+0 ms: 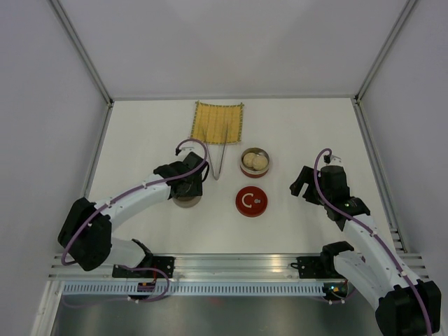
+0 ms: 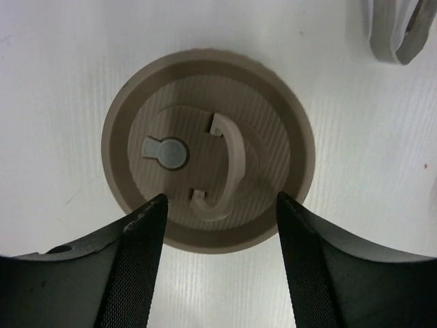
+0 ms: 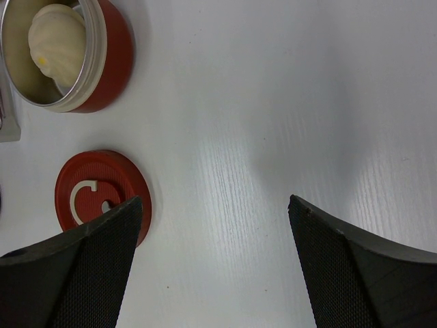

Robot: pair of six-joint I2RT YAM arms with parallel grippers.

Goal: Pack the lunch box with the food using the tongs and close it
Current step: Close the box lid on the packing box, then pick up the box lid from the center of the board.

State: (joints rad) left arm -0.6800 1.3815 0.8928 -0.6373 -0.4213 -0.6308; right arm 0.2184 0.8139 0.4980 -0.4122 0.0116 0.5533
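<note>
**Inspection: both grippers open, tongs not in hand, red tin uncovered**

The two arm bases sit nearest, bolted to the rail at the near edge of the white table.

Left arm: it reaches forward and to the right. The left gripper hangs over a round beige lid with a curved handle on top. Its fingers stand apart, one on each side of the handle, with nothing between them. Whether the tips touch the lid's rim cannot be told. Whether a tin sits under this lid cannot be told either.

Right arm: the right gripper is over bare table on the right side. Its fingers are spread wide and hold nothing. It is well apart from every item.

Task items:
- The tongs lie on the table just right of the left gripper. The joined end points near, and the two arms run far onto the yellow woven mat. Neither gripper touches them.
- The open red tin stands right of the tongs, near the table's centre. Pale round buns lie inside it.
- The red lid lies flat just near of the tin, handle side up, apart from it.
</note>
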